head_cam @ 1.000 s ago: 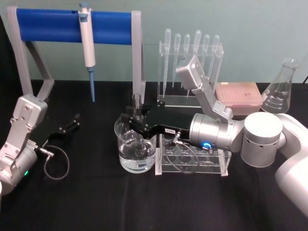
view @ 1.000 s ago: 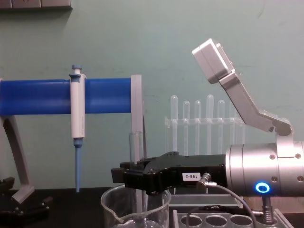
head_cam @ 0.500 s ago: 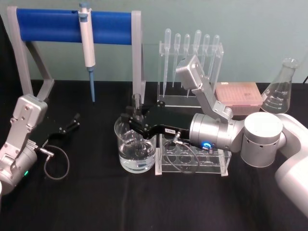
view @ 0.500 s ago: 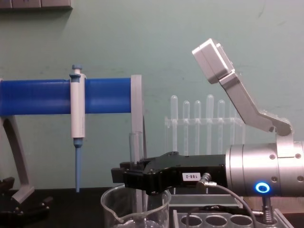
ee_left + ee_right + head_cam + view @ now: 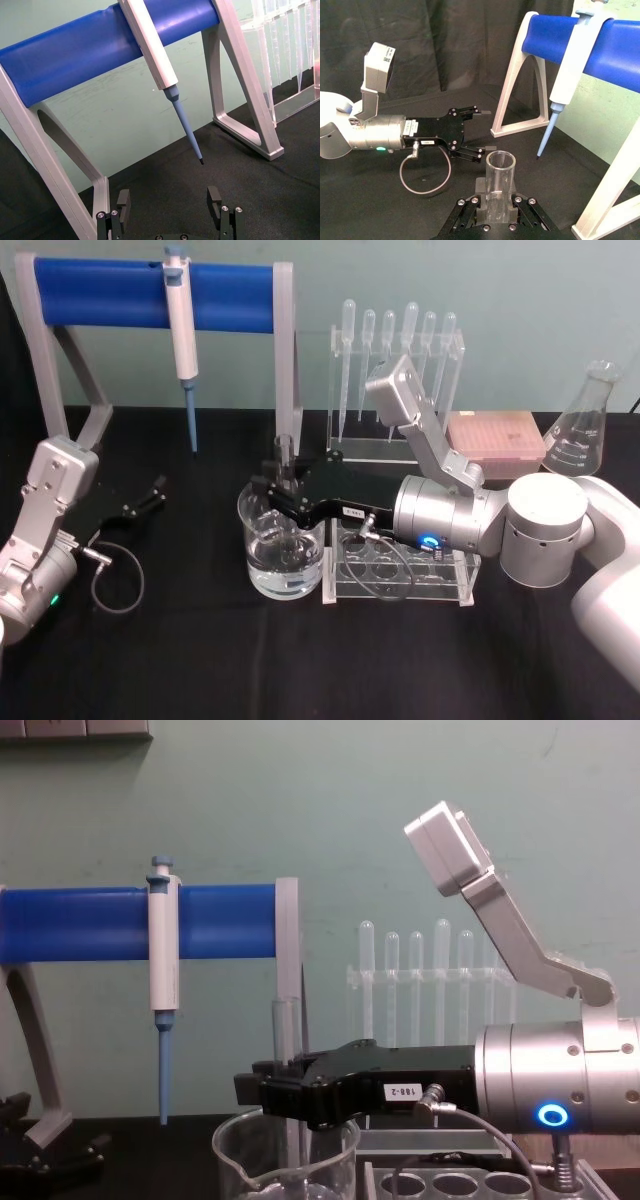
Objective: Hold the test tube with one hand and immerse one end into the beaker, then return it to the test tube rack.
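While the right gripper [image 5: 283, 483] pinches the test tube [image 5: 285, 1030] upright inside the beaker [image 5: 262, 575], a crooked lift could bang the tube on the rim. The left gripper [image 5: 152, 495] rests apart, fingers wide.

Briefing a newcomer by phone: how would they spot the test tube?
Before the blue-barred stand's right leg sits the beaker. The test tube stands upright in it, held by the right gripper. Unlike the bulb-topped pipettes behind, it's open-topped.
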You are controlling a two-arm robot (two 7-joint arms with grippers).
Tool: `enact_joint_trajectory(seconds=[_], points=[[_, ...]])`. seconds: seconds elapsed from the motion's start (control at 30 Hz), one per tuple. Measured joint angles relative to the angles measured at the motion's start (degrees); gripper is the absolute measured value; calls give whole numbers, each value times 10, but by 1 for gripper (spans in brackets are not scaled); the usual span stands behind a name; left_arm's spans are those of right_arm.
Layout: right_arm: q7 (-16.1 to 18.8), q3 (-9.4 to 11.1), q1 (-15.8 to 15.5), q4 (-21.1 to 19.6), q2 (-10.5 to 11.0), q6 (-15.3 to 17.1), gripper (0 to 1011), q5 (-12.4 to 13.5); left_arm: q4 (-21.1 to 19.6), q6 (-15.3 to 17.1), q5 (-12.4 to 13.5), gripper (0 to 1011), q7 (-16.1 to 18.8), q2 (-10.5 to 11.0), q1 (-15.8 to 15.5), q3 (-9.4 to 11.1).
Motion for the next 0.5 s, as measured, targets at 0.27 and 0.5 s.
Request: enact_joint_trajectory(seconds=[0.27, 0.5], points=[[0, 0, 0, 0, 0, 0, 224, 0, 0, 0, 0, 1000, 0, 0, 0, 0], [0, 0, 0, 0, 0, 0, 225, 0, 0, 0, 0, 1000, 0, 0, 0, 0]])
